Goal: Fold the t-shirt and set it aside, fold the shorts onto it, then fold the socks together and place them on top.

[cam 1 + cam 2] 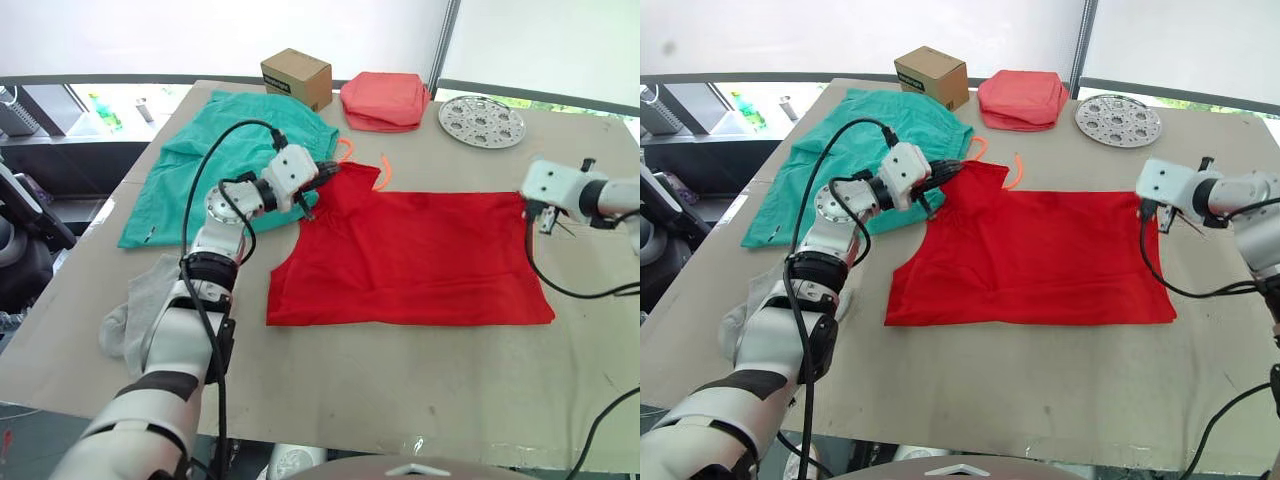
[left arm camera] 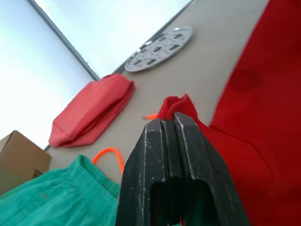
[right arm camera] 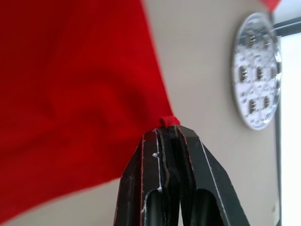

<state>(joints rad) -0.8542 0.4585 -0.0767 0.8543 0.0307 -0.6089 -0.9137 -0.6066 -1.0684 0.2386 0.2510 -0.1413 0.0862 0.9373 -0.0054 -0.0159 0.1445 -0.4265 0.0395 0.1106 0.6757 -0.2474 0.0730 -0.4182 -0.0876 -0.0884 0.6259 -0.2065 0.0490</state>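
Observation:
The red t-shirt (image 1: 420,258) lies spread across the middle of the table. My left gripper (image 1: 328,170) is shut on its far left corner, a pinch of red cloth showing at the fingertips (image 2: 175,118). My right gripper (image 1: 531,207) is shut on the shirt's far right corner (image 3: 168,121). The teal shorts (image 1: 225,150) lie flat at the far left, their orange drawstring (image 1: 385,172) curling beside the shirt. The grey socks (image 1: 140,305) lie at the near left, partly behind my left arm.
A cardboard box (image 1: 296,77), a folded coral-pink cloth stack (image 1: 385,100) and a round perforated metal disc (image 1: 481,121) stand along the table's far edge. Bare tabletop (image 1: 400,380) runs in front of the shirt.

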